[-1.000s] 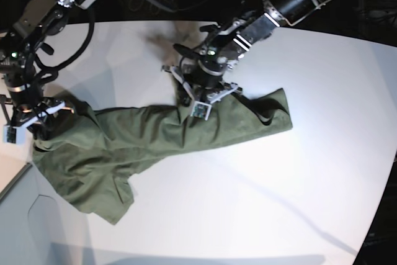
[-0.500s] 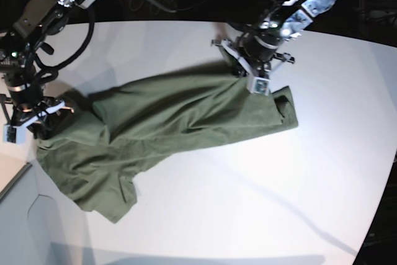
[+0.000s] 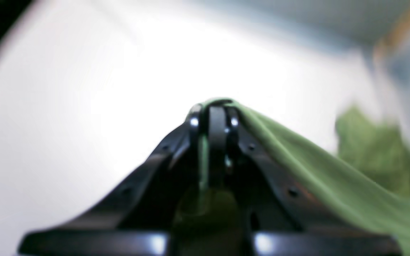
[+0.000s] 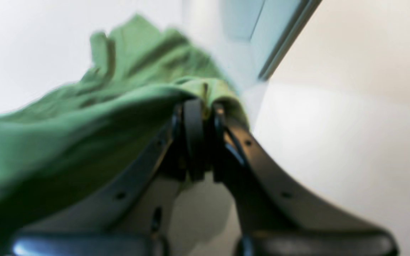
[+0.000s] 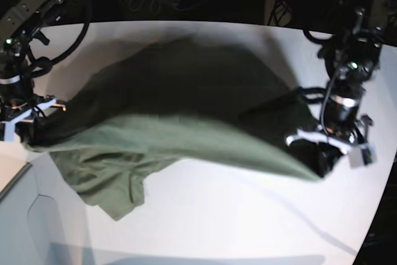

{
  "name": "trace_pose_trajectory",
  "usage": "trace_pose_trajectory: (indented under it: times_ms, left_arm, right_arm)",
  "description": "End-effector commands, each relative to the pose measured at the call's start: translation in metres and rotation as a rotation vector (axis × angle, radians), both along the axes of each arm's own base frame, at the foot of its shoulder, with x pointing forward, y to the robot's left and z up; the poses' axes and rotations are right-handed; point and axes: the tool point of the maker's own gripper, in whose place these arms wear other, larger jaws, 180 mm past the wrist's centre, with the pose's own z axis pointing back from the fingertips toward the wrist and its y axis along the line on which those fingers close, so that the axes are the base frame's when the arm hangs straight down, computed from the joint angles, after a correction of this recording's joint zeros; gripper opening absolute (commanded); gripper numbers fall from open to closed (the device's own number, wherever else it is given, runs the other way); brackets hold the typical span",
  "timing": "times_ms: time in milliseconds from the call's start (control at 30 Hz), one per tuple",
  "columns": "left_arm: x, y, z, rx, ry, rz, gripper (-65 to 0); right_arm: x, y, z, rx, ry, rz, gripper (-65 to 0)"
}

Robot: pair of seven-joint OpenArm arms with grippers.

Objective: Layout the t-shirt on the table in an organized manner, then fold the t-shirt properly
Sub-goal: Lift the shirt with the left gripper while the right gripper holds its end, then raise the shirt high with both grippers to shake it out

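The table (image 5: 205,215) is a broad white top with a curved far edge, and most of its near half lies bare. Across its middle the t-shirt (image 5: 180,134) is stretched between the two arms — an olive-green sheet lifted off the surface, blurred, with a dark shadow spread under and behind it. Only its lower left part sags onto the table, where a crumpled sleeve or hem lies in folds near the front left.

The left arm (image 5: 347,72), on the right side of the base view, reaches in from the far corner and bends steeply down, wrist pointing at the tabletop. The right arm (image 5: 31,23), on the left side of that view, curves down from the far left edge to a wrist held well above the tabletop by the table's side.

The left gripper (image 3: 213,115) has its jaws pressed together on an edge of the shirt; the cloth runs from the tips off to the right in a taut ridge. The right gripper (image 4: 200,106) is likewise pinched tight on a bunched edge of the fabric — the cloth drapes over its left finger and falls away to the left.
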Motion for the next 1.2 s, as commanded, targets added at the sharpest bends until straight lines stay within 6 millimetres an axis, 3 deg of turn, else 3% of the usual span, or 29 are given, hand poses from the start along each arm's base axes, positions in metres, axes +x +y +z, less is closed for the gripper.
trace_pose_trajectory:
  times_ms: [0, 167, 467, 667, 767, 867, 967, 1167]
  left_arm:
    - [0.01, 0.006, 0.03, 0.019, -0.092, 0.01, -65.0]
    - [0.035, 0.023, 0.086, 0.058, -0.239, 0.036, -65.0]
    - [0.053, 0.038, 0.166, 0.157, -0.422, 0.04, -65.0]
    - [0.053, 0.043, 0.18, 0.173, -0.454, 0.05, -65.0]
    - [0.052, 0.044, 0.183, 0.173, -0.468, 0.055, -65.0]
    - [0.047, 0.047, 0.198, 0.173, -0.554, 0.074, -65.0]
    - [0.043, 0.054, 0.209, 0.171, -0.606, 0.101, -65.0]
    - [0.041, 0.058, 0.211, 0.142, -0.62, 0.125, -65.0]
  right_arm:
    - [0.008, 0.0, 0.022, -0.012, -0.079, 0.001, -65.0]
    - [0.023, 0.004, 0.053, -0.029, -0.227, 0.024, -65.0]
    - [0.057, 0.046, 0.145, -0.057, -0.625, 0.171, -65.0]
    - [0.063, 0.072, 0.198, -0.066, -0.845, 0.257, -65.0]
    - [0.053, 0.083, 0.221, -0.071, -0.979, 0.295, -65.0]
    - [0.038, 0.086, 0.239, -0.081, -1.114, 0.313, -65.0]
    - [0.024, 0.087, 0.253, -0.091, -1.22, 0.321, -65.0]
    - [0.006, 0.078, 0.266, -0.11, -1.343, 0.271, -65.0]
